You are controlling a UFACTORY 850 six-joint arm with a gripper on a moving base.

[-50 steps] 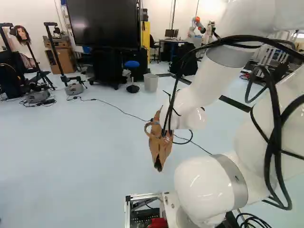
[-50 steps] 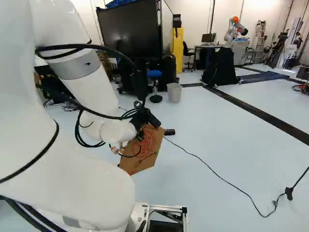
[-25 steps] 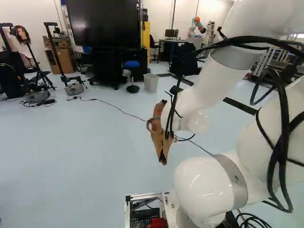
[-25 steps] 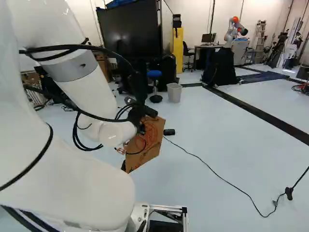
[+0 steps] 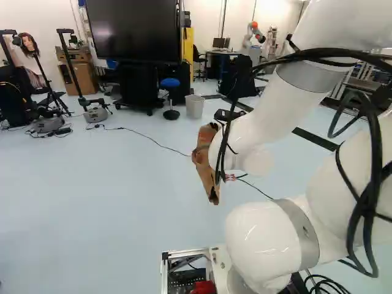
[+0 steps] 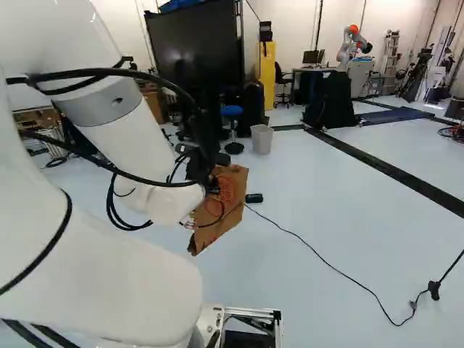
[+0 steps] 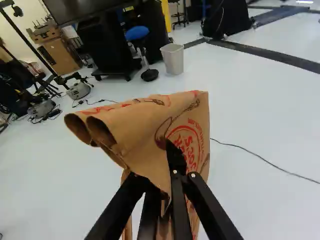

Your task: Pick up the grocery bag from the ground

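As the fingers (image 7: 178,200) pinch the grocery bag (image 7: 145,130) this side of the bin (image 7: 173,59), lifting seems the step, needing a steady raise.

Both base views look ahead, slightly downward, from behind the white jointed arm (image 5: 263,116), sharing the black flat screen (image 5: 133,27). Wrist view: close upon the brown paper bag (image 7: 145,125).

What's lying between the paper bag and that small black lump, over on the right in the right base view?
A thin black cable runs between the paper bag and the lump; a short black cylinder appears nearest the bag.
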